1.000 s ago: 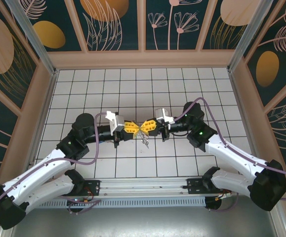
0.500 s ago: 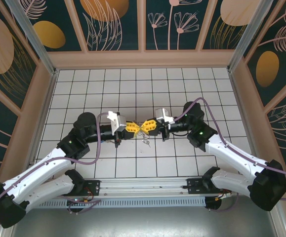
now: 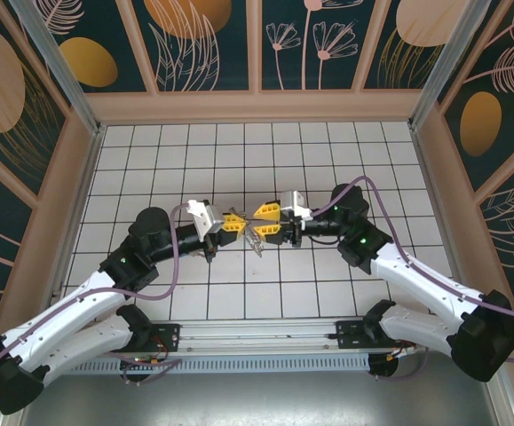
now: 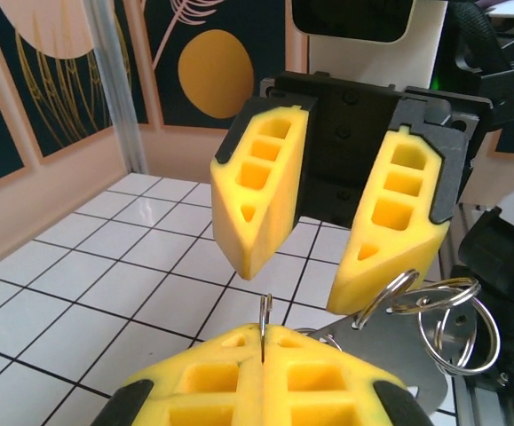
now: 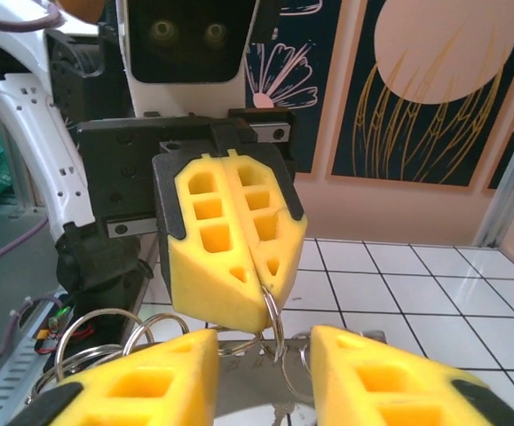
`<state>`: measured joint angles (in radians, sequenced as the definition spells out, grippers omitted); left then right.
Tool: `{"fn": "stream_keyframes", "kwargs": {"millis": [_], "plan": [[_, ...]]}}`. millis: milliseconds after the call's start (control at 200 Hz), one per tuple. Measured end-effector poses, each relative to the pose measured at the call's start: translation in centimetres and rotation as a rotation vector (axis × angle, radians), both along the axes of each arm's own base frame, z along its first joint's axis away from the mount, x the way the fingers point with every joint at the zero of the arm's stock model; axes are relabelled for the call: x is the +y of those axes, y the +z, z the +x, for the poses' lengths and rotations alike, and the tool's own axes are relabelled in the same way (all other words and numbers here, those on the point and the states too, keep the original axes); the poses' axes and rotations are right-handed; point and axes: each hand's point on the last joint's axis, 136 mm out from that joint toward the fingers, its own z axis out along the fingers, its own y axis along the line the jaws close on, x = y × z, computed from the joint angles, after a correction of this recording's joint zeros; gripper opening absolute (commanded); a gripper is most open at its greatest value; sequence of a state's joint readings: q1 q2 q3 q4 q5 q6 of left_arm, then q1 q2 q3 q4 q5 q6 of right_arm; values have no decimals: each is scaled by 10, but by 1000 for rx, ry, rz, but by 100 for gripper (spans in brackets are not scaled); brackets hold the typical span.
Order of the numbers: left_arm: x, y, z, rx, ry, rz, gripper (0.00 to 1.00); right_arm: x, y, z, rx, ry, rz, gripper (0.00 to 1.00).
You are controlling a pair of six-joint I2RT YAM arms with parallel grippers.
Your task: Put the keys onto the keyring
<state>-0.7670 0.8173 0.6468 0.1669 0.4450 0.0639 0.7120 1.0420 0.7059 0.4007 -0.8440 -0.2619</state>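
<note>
Keyring (image 4: pixel 264 318) in left gripper (image 4: pixel 263 348)

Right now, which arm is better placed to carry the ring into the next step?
Left. The left gripper is shut on a metal ring, with other rings hanging beside it. The right gripper faces it with its fingers apart, gripping nothing.

Right pincer (image 3: pixel 264 222) jaws now apart.
</note>
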Motion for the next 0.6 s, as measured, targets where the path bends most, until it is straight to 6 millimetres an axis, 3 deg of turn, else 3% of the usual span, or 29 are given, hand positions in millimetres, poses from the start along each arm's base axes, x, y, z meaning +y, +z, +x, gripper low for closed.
{"fn": "stream_keyframes", "kwargs": {"millis": [155,305,601], "plan": [[5,-1,10,-2,69,7,0,-2,2,14,2,-90,3,55],[16,-7,28,20,191,26,0,-7,-7,38,46,-233,-27,61],[61,-14,62,94,529,0,0,-33,-65,109,270,-513,-165,65]]}}
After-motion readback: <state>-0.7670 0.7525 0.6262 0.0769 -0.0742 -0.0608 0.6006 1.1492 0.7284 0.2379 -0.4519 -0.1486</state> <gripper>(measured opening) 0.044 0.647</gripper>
